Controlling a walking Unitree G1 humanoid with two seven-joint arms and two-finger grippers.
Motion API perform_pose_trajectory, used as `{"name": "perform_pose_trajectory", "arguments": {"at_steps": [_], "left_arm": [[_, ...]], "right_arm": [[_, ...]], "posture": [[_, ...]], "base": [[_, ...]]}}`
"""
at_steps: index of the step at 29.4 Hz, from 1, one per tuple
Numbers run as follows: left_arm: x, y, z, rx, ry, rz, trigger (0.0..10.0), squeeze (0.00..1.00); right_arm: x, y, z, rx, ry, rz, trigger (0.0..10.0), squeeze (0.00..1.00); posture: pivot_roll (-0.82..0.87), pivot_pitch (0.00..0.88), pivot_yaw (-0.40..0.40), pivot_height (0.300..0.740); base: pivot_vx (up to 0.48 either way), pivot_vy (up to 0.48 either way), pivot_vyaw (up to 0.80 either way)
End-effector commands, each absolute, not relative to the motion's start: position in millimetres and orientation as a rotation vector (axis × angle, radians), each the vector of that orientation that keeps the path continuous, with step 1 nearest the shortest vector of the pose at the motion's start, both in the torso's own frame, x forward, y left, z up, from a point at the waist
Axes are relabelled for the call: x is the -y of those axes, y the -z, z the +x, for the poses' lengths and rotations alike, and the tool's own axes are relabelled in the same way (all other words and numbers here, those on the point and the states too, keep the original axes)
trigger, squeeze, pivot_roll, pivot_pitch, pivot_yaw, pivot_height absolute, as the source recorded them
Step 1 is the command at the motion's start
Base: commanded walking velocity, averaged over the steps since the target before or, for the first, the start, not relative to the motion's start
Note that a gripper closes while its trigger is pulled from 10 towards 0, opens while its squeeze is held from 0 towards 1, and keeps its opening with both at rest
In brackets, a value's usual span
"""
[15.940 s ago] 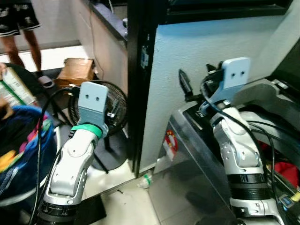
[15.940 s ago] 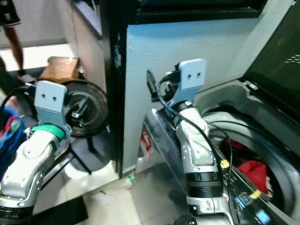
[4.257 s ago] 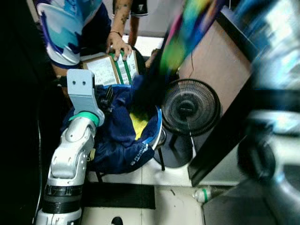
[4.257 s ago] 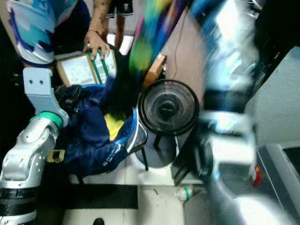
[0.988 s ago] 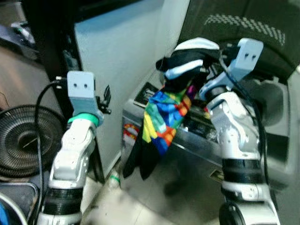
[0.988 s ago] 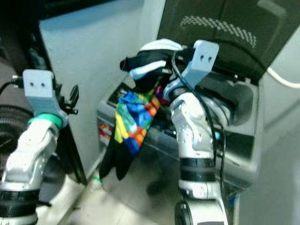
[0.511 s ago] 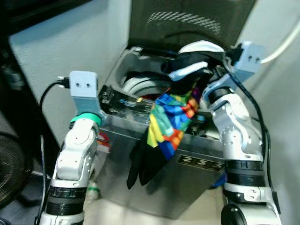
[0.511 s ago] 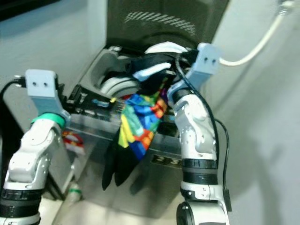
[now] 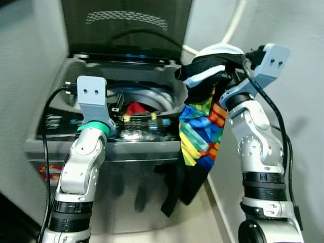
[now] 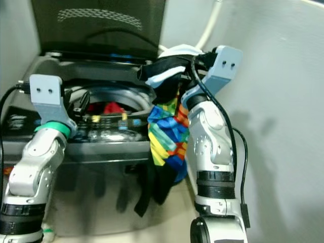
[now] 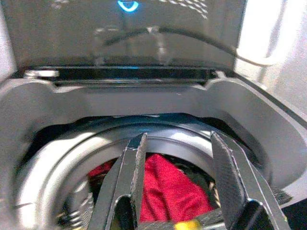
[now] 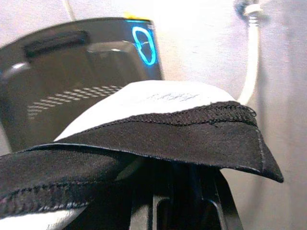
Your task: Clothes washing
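one top-loading washing machine (image 9: 126, 152), lid (image 9: 126, 28) raised upright at its back, drum mouth open with a red garment (image 11: 165, 189) inside. white wall just beside machine's right side; narrow gap there. left gripper (image 11: 180, 191) raised over machine's front rim, fingers spread apart, empty, aimed into drum. right gripper (image 9: 223, 76) lifted high, beyond machine's right edge, clamped on a multicoloured garment (image 9: 200, 134). garment bunched black-and-white at top, long axis vertical, dark tail hanging down past machine's front right corner.

Red garment (image 9: 135, 108) inside washing machine (image 9: 61, 129)
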State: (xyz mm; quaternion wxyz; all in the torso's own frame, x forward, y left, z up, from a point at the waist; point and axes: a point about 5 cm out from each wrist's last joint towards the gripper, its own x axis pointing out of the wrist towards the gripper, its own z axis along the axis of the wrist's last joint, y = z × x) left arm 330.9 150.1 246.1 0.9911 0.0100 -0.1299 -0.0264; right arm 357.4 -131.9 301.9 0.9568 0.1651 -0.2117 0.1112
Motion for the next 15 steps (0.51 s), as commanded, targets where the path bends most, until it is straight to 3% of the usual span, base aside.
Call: {"name": "perform_pose_trajectory", "arguments": {"at_steps": [1, 11, 15], "left_arm": [[-147.2, -243.6, 330.6, 0.255, 0.06, 0.014, 10.0, 0.0], [-146.5, -241.8, 329.7, 0.247, 0.066, -0.016, 10.0, 0.0], [-146.2, -242.0, 329.5, 0.248, 0.07, -0.037, 10.0, 0.0]], "right_arm": [[136.3, -304.3, 356.8, 0.442, -0.212, 0.335, 10.0, 0.0], [137.1, -305.9, 357.4, 0.447, -0.203, 0.328, 10.0, 0.0], [136.7, -306.9, 356.8, 0.464, -0.203, 0.302, 10.0, 0.0]], "posture": [[0.04, 0.021, -0.036, 0.74], [0.04, 0.018, -0.044, 0.74], [0.04, 0.018, -0.044, 0.74]], "base": [[0.0, 0.0, -0.8], [0.0, 0.0, -0.8], [0.0, 0.48, -0.2]]}}
